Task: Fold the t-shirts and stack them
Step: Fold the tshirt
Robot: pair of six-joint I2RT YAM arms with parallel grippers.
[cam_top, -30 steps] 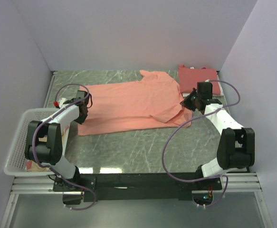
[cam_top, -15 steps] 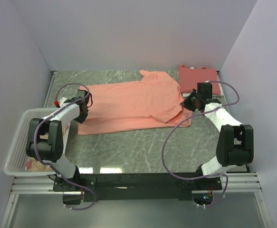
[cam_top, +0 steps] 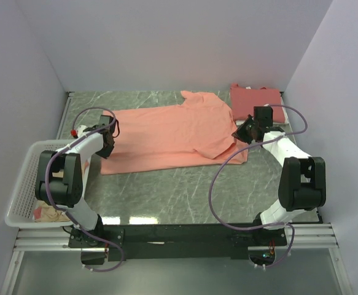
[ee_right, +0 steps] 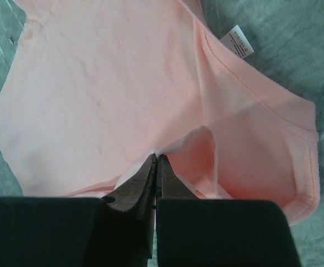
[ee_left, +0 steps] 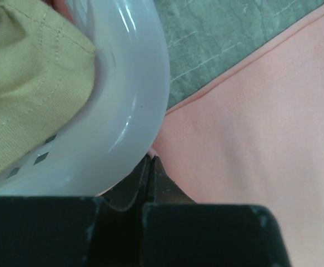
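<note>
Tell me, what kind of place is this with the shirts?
Probably a robot lab booth, not a home: plain white walls box in a marbled table, two robot arms are bolted at its near edge, and a salmon t-shirt lies spread out.

basket (ee_left: 134, 100): white plastic lattice, curved rim just up-left of left fingers (ee_left: 133, 188)
table (ee_right: 284, 33): green marbled, up-right of right fingers (ee_right: 135, 189)
walls (cam_top: 166, 43): plain pale, far beyond both

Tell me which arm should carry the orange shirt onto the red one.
Right, probably: the right gripper pinches the orange shirt beside the red shirt; the left gripper is far off, by the basket.
</note>
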